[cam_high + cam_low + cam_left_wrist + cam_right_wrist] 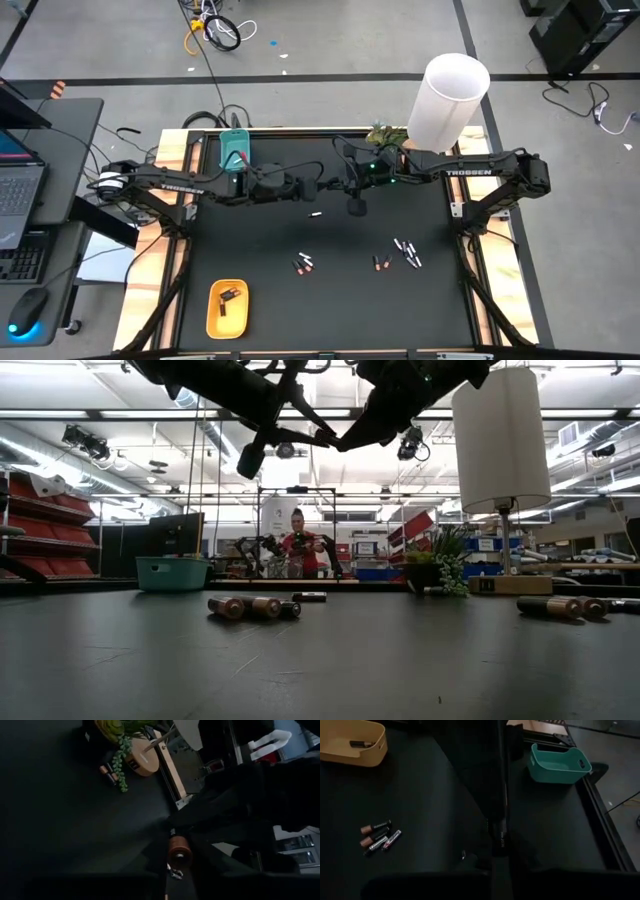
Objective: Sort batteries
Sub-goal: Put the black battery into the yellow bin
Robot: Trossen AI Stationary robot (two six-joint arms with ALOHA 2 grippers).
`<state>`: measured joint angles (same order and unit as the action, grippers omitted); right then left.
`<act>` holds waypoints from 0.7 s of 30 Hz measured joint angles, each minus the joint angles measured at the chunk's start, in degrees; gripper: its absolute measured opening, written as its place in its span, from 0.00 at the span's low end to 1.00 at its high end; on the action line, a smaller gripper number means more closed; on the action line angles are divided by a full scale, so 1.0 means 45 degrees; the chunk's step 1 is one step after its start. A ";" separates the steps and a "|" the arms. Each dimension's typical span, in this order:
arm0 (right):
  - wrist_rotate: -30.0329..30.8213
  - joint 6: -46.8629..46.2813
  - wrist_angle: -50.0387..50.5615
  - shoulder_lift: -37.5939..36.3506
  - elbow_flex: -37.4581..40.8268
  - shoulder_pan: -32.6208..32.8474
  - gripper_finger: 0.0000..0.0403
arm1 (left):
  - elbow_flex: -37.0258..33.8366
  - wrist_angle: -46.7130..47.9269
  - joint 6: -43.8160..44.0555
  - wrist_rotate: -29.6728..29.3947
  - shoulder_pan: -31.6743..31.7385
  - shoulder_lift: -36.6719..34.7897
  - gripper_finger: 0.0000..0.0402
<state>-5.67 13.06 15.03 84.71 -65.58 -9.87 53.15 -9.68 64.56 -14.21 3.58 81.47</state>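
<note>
**A:** Where are the claws, going by the teal tray (235, 150)?

**B:** Both are in the air to the right of the teal tray as the high view shows it, meeting tip to tip over the middle of the black surface (260, 250). The left claw (322, 186) reaches in from the tray's side and the right claw (339, 185) from the side away from it.

**A:** Is anything between them?

**B:** Yes, the held battery (179, 851). The left wrist view shows its coppery end between the left claw's fingers, which pinch it from both sides. The right claw's fingers are pressed nearly together, and a slim dark body runs between them, so it seems to pinch the same battery from its other end.

**A:** And the other batteries?

**B:** The loose batteries (305, 264) lie on the surface well away from the teal tray, in small clusters towards the front edge. One pale battery (315, 214) lies alone, nearer the tray and just below the claws. A yellow tray (227, 308) sits straight down-picture from the teal tray, at the front of the surface. It has dark batteries (228, 294) inside.

**A:** Is there anything in the teal tray?

**B:** No, it looks empty.
</note>
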 joint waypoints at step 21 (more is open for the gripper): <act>-0.0403 -0.1078 0.0739 -0.0924 0.0000 -0.0836 0.19 | -0.0010 0.1439 -0.0222 0.1363 -0.0475 -0.0991 0.16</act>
<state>-7.49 8.21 18.35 80.55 -65.58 -13.63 53.10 -3.20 63.56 -8.08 1.44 77.01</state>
